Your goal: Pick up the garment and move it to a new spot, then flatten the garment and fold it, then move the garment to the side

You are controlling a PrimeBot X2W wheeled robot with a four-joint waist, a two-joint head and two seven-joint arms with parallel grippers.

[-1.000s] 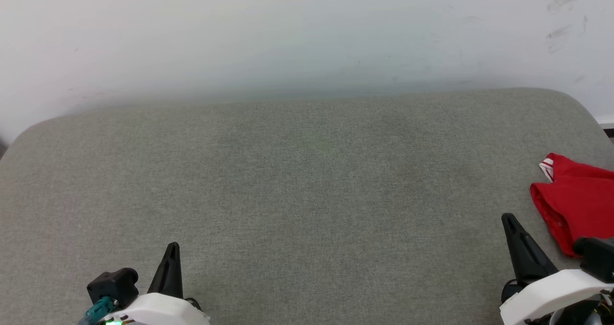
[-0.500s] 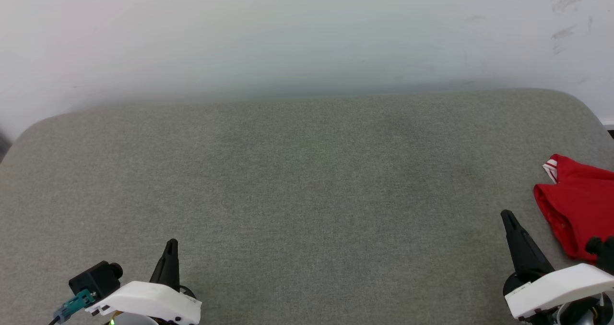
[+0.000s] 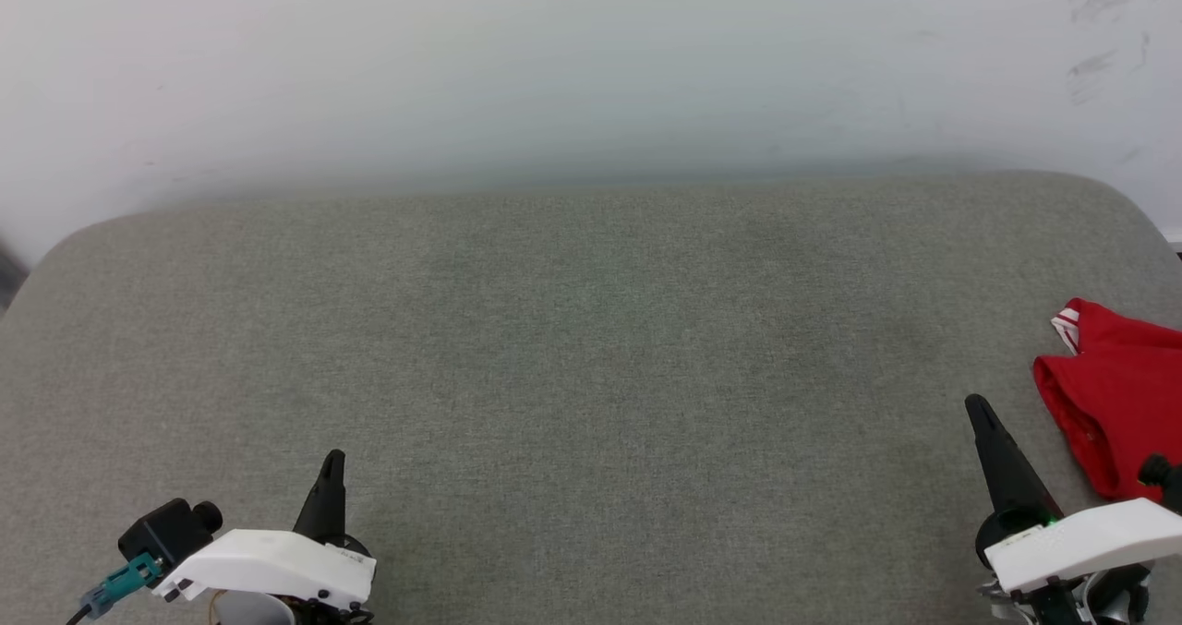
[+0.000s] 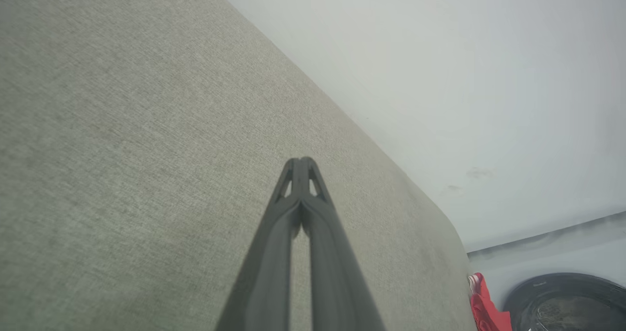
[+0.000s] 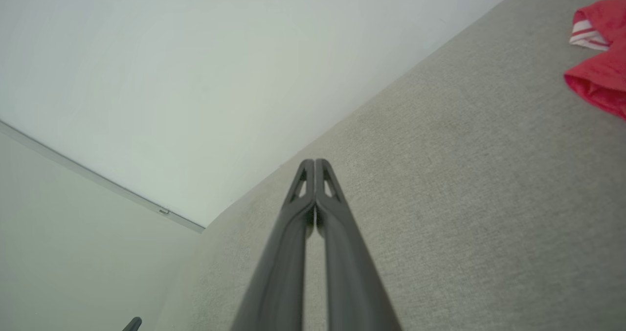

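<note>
Across the middle from nine o'clock to three o'clock, broad grey upholstered surface (image 3: 591, 348) with rounded far corners. Behind it at twelve o'clock, pale wall (image 3: 591, 71), scuffed toward two o'clock. At three o'clock on the surface, the garment (image 3: 1122, 403), red and bunched, striped trim at its upper corner, cut by the frame edge. At five o'clock, right gripper (image 3: 977, 410), fingers pressed together on nothing, near the garment yet apart from it. At seven o'clock, left gripper (image 3: 332, 461), likewise clamped closed and empty.

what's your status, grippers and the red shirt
Left gripper shut, empty. Right gripper shut, empty, left of red shirt, not touching. Shirt bunched at right edge of grey cushion. Bare cushion between.
</note>
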